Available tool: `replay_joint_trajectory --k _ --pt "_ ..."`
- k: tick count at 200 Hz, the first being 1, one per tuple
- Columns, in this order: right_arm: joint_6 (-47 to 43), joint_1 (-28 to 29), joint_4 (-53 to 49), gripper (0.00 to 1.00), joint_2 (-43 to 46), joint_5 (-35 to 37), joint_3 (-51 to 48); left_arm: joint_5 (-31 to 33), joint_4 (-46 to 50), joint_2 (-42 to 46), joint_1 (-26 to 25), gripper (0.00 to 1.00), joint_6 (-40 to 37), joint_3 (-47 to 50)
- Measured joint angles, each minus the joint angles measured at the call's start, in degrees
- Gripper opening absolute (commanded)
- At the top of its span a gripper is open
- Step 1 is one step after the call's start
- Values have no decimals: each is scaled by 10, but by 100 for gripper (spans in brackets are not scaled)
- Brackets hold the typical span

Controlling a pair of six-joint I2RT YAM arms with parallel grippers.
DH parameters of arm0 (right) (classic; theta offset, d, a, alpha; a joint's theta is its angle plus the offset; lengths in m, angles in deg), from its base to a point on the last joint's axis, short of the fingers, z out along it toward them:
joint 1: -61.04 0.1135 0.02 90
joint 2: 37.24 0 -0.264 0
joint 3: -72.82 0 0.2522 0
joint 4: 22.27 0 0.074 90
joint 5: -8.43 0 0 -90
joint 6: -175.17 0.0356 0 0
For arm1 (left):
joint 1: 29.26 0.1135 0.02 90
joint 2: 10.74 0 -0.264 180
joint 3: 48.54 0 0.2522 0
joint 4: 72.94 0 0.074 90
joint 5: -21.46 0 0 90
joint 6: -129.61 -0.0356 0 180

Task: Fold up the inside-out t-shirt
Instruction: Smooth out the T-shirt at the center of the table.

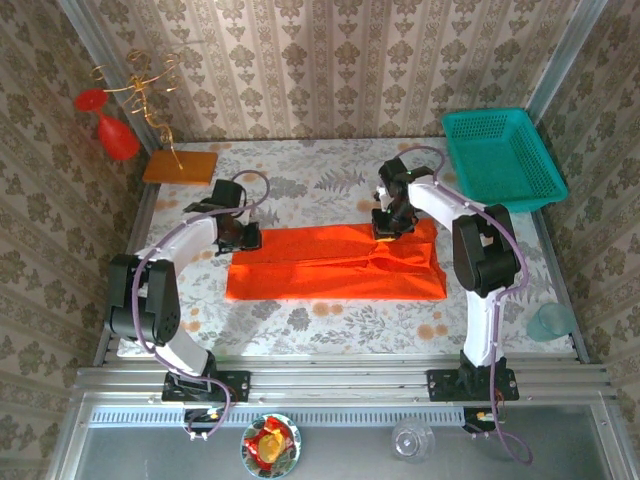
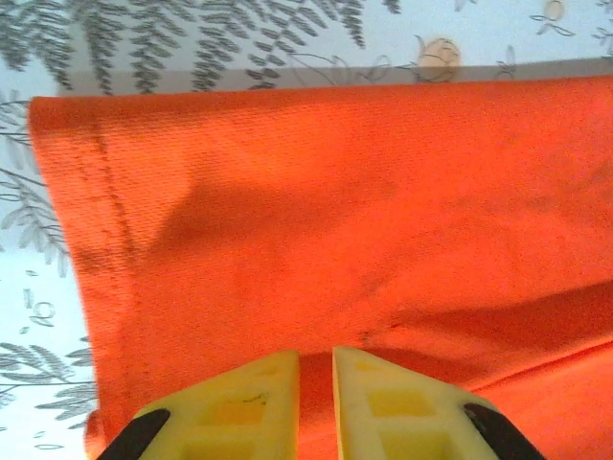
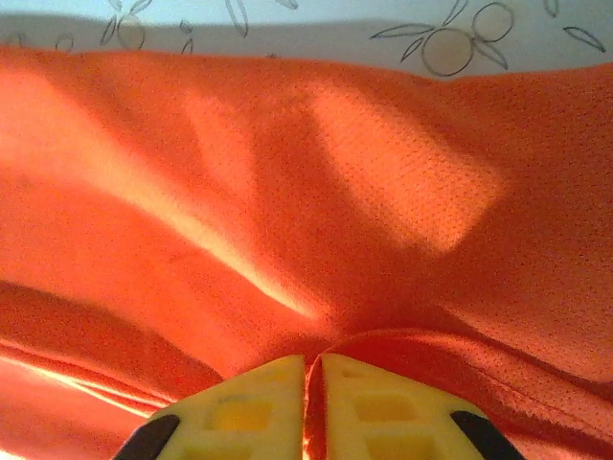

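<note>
Looking from the top external view, you have the inside-out t-shirt flat in the middle of the table as a wide band, long axis running left to right. The left gripper sits just above its far left corner and the right gripper on the far edge, right of centre. Only the right touches cloth, so that arm is nearer. The shirt's body lies toward the arm bases from both grippers. I'd judge that's the way the far edge must travel for a fold.

Left wrist: fingers are nearly together with a thin slot showing orange. It looks empty above the shirt, which spreads ahead of them.

Right wrist: fingers are pressed together with cloth puckering into them, so it's clamped on the shirt. The cloth runs ahead to bare table.
</note>
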Motion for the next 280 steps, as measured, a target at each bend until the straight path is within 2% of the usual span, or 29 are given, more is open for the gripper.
replay_joint_trajectory --k 18,33,68,89,106,137,167,192,225,240,280 --pt "7 11 -5 1 28 14 -25 -6 0 -4 -19 17 5 -7" --pt "17 25 -10 3 73 29 -68 -12 -3 -13 -39 17 12 -17" --pt "58 56 -15 29 179 29 -178 -36 -18 -62 -88 18 26 -60" --pt "74 65 -23 40 214 28 -212 -63 -39 -104 -120 18 31 -94" --pt "84 59 -25 43 242 39 -215 -89 -53 -140 -145 19 34 -126" --pt "85 -5 -23 43 295 66 -215 -118 -54 -201 -189 19 35 -209" --pt "80 -70 -8 38 289 71 -215 -139 -50 -245 -229 20 34 -298" --pt "72 -74 32 31 263 21 -231 -156 -35 -290 -262 19 35 -376" --pt "76 -75 73 25 242 -11 -311 -180 -11 -354 -307 19 34 -455" --pt "85 -84 78 22 237 -12 -342 -190 6 -375 -324 18 34 -471" --pt "96 -103 75 23 226 28 -369 -206 34 -393 -350 16 32 -441"
